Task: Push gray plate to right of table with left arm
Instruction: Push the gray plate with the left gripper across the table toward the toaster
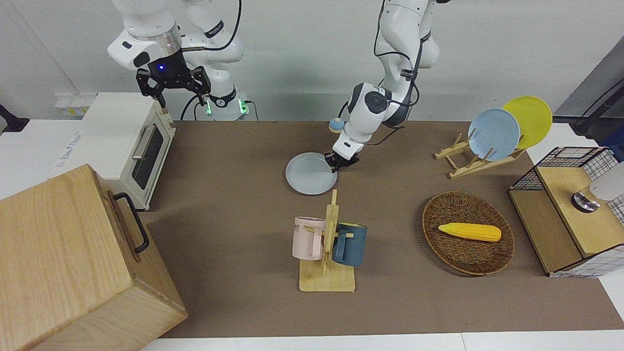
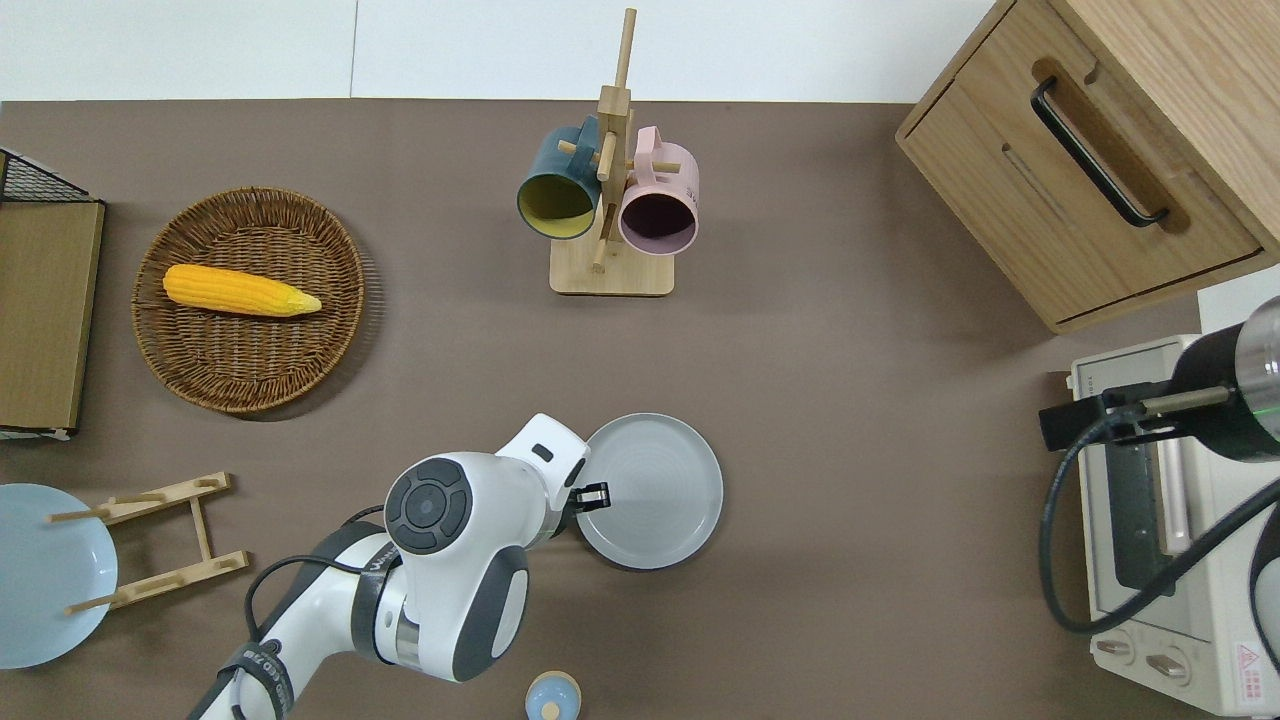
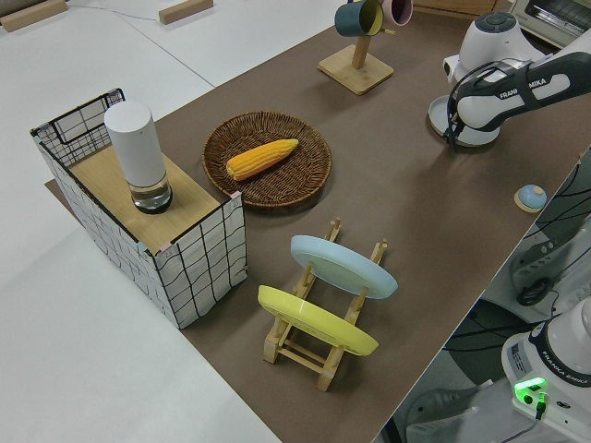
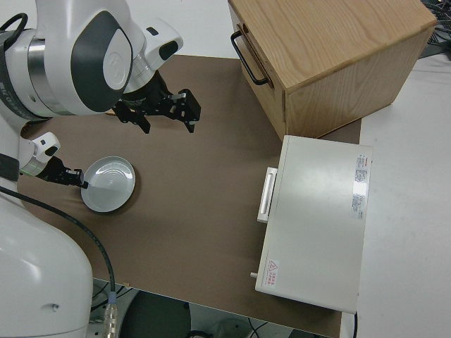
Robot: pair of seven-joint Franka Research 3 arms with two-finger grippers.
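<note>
Left arm's black tool at the round pale gray-blue plate.
It touches the plate's rim; its fingers are closed. Right arm is parked.

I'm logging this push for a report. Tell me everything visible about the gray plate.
The gray plate is round, shallow, pale gray-blue and plain, with a low rim and a smooth look. It lies flat and empty on the table, nearer to the robots than the mug rack. The left gripper sits at its rim, on the left arm's side.
</note>
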